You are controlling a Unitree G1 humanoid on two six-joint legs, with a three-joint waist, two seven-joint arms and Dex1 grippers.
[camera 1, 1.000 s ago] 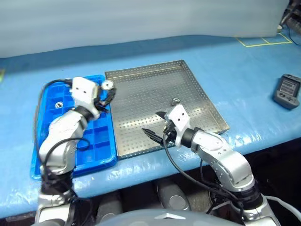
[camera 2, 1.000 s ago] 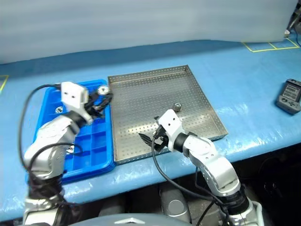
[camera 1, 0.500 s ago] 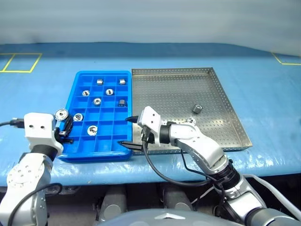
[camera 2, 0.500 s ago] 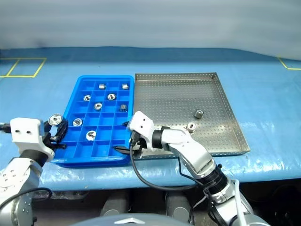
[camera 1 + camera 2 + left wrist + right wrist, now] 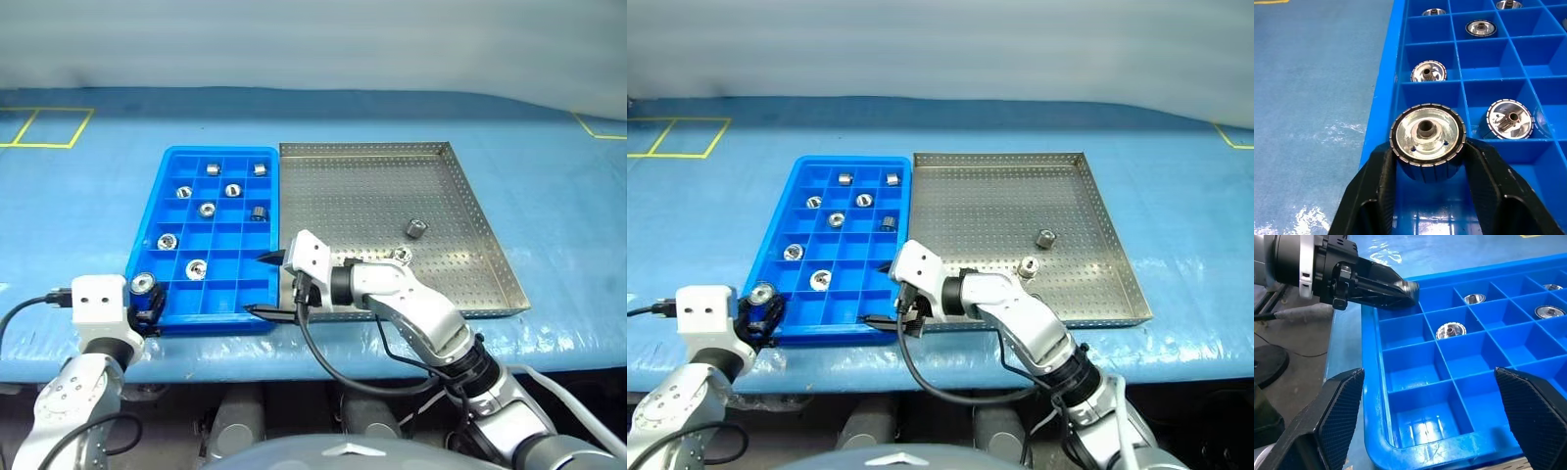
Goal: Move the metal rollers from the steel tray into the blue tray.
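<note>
Roller (image 5: 1427, 141) pinched in left jaws (over blue tray (image 5: 147, 257) corner) | right jaws (image 5: 267, 286) spread | writing: none legible

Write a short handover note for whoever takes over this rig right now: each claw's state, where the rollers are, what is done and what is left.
Left claw: a metal roller sits between its fingers, over the blue tray's near left corner.
Right claw: open, empty, over the blue tray's near edge.
Done: eight rollers lie in the blue tray's compartments.
Left: set the held roller down, then move the two rollers still in the steel tray.
</note>
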